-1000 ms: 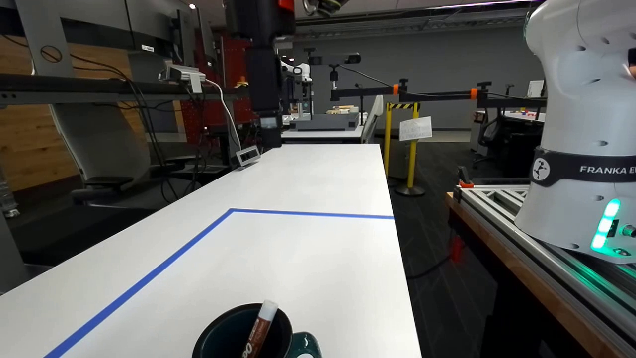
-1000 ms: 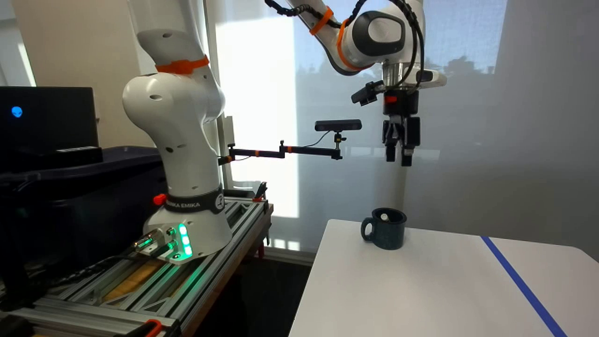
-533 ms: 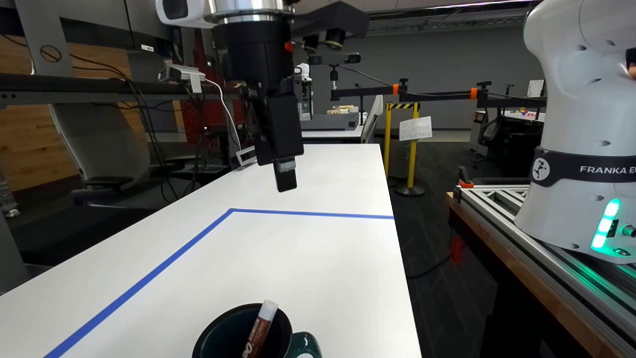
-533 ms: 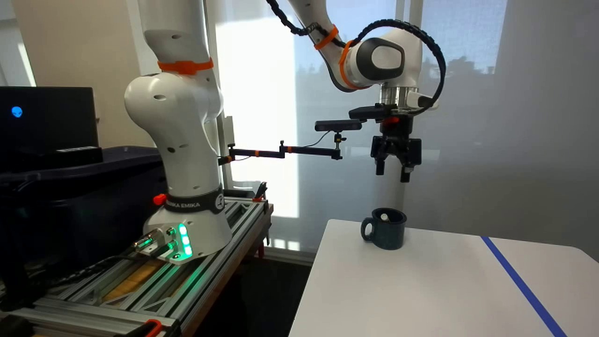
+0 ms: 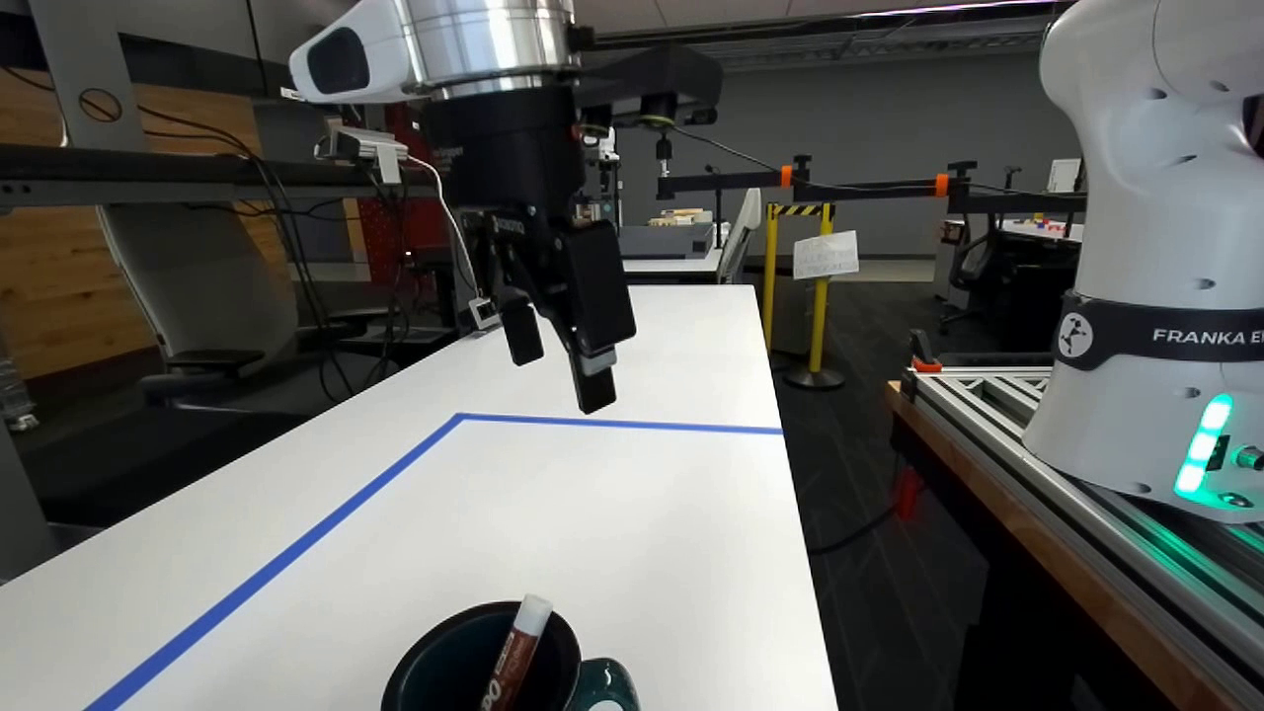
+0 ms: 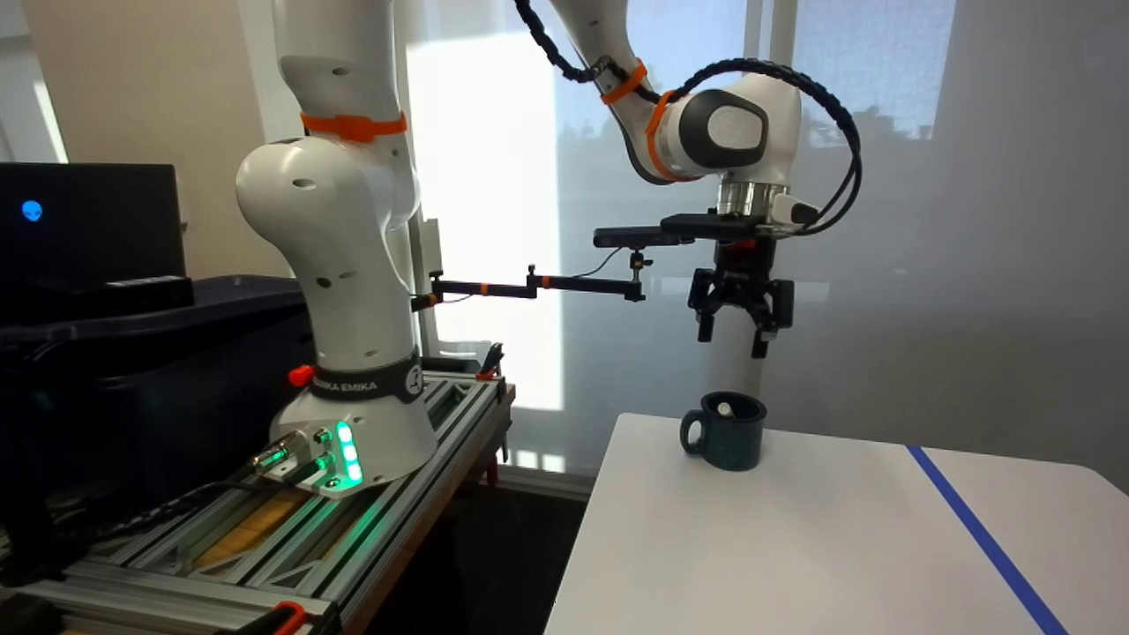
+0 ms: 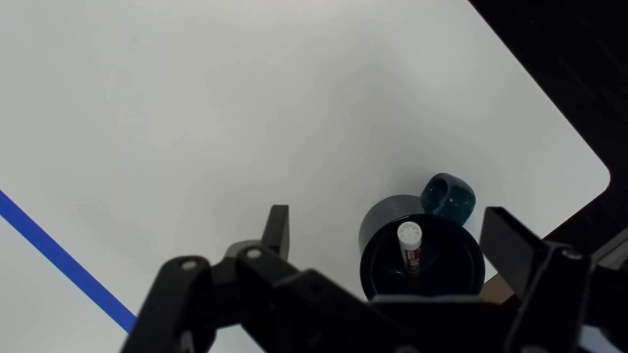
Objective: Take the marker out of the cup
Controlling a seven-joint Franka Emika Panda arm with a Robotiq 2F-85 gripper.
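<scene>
Marker (image 7: 410,240) tilted inside a round cup (image 7: 382,220).
Wrist view: glossy handle (image 7: 457,201) at cup's one o'clock, blue strip (image 7: 64,262) at nine. Gripper (image 6: 732,339) overhead, fingers (image 6: 705,329) apart.

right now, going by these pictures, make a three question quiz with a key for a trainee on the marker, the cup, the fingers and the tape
1. True or false: the marker stands tilted inside the cup, white end up.
2. Multiple choice: how are the fingers placed?
a) Shut on the marker
b) Apart, higher than the cup
c) Down inside the cup
3. Short answer: what colour is the tape on the table?

Key: 1. true; 2. b; 3. blue.
</scene>
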